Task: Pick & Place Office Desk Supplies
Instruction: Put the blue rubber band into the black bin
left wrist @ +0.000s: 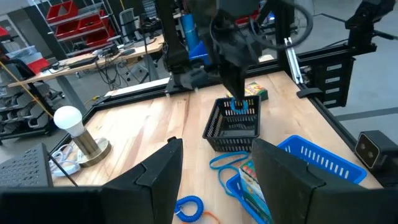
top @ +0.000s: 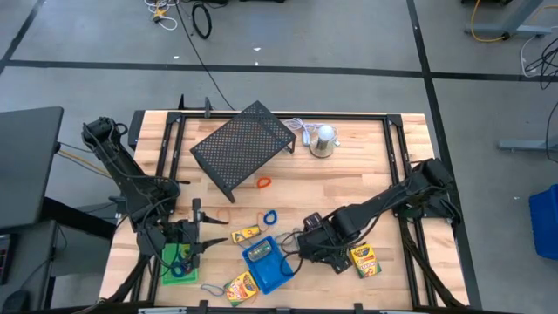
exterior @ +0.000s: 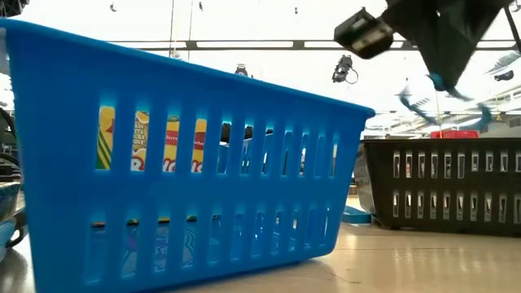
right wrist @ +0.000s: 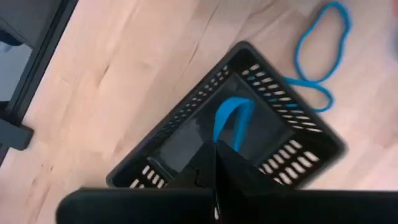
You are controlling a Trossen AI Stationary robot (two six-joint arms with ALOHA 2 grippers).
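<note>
- Right up against the low camera stands the blue tray (exterior: 187, 163), with crayon boxes (exterior: 138, 140) showing through its slots; it sits just beside the working gripper.
- Over the small black mesh tray (right wrist: 249, 134) hangs the right gripper (right wrist: 216, 149), its fingers pressed together on a blue elastic loop (right wrist: 231, 118) that dangles from their tips down into the tray.
- From overhead, that right gripper (top: 307, 242) sits at the near middle of the table, the blue tray (top: 281, 272) on one side and a loose crayon box (top: 363, 259) on the other.
- To drop it well, I'd say the loop should be fully inside the mesh walls before the fingers part; it looks about centred, so a small descent and a plain release ought to do.
- Watch for the loop clinging to a finger pad or catching the rim, which would drag it back out on the lift.
- A second blue loop (right wrist: 320, 50) lies on the wood just beyond the tray, apart from the gripper; likely the next pick.
- Well off from the right gripper, the left gripper (top: 190, 247) waits beside the green tray (top: 174, 266) with its fingers (left wrist: 158, 174) apart and nothing between them.
</note>
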